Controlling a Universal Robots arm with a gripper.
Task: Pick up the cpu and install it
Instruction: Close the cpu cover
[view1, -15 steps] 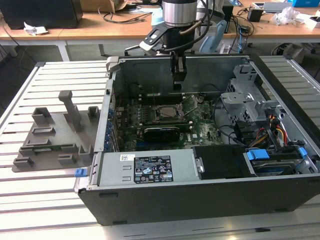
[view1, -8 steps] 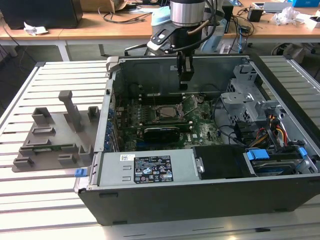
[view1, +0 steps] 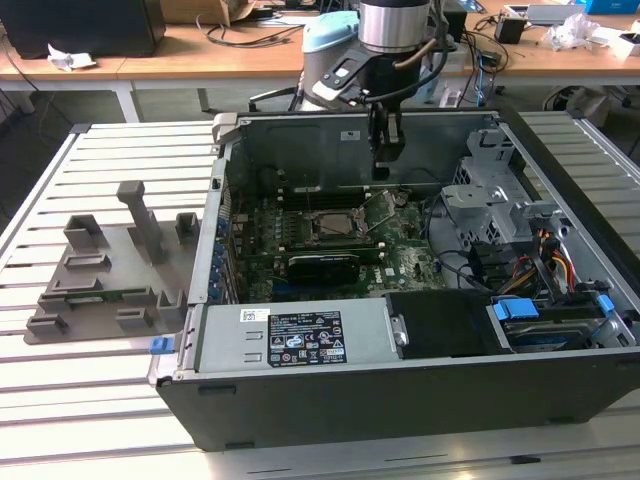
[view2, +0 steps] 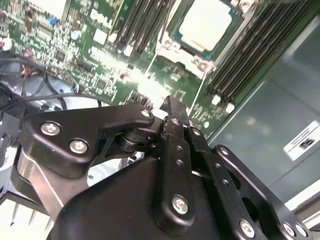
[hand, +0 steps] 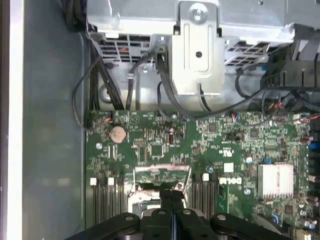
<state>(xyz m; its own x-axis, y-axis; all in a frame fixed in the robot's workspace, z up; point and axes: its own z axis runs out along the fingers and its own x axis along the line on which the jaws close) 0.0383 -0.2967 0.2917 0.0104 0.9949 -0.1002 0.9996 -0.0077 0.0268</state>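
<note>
Gripper (view2: 170, 106) hangs above the board (hand: 150, 145), just beside the socket (view2: 199, 62). Its fingers are pressed together, nothing between them. The cpu (view2: 207, 24) lies flat inside the socket, apart from the gripper. Judged already seated, which explains the empty grip.

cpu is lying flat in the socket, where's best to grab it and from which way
Probably by two opposite thin edges, straight down from above. The cpu is a flat square lying face up inside the socket frame, with memory slots close beside it, so a sideways approach looks blocked.
</note>
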